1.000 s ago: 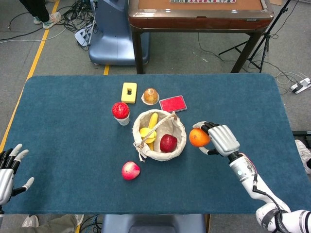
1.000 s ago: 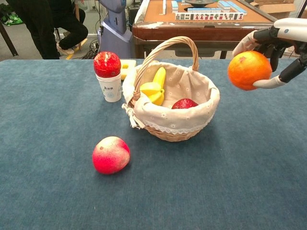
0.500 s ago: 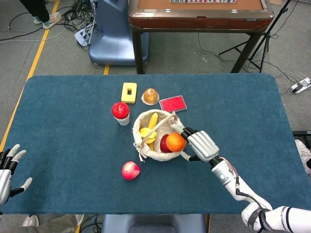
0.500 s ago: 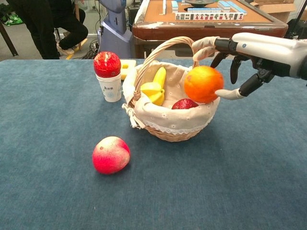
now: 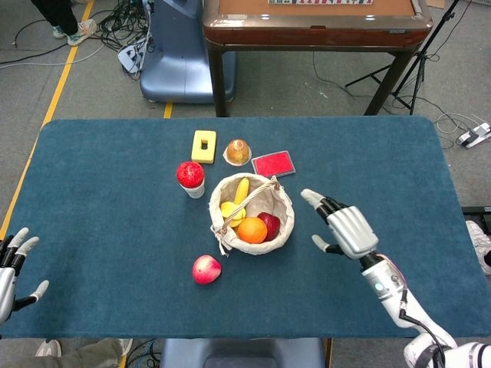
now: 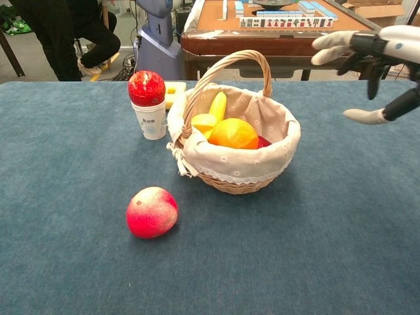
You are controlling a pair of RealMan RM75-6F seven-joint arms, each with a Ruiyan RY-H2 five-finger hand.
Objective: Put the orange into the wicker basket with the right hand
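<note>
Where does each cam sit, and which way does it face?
Head view: high above the near table edge, looking steeply down on the table; shows the left hand and the right hand with its forearm.
Chest view: above the near edge, looking slantwise down across the table; shows only the right hand.
Shared: wicker basket, orange, right hand.

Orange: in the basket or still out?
In. The orange lies inside the wicker basket beside the banana and apple; the right hand is open, apart from it.
</note>
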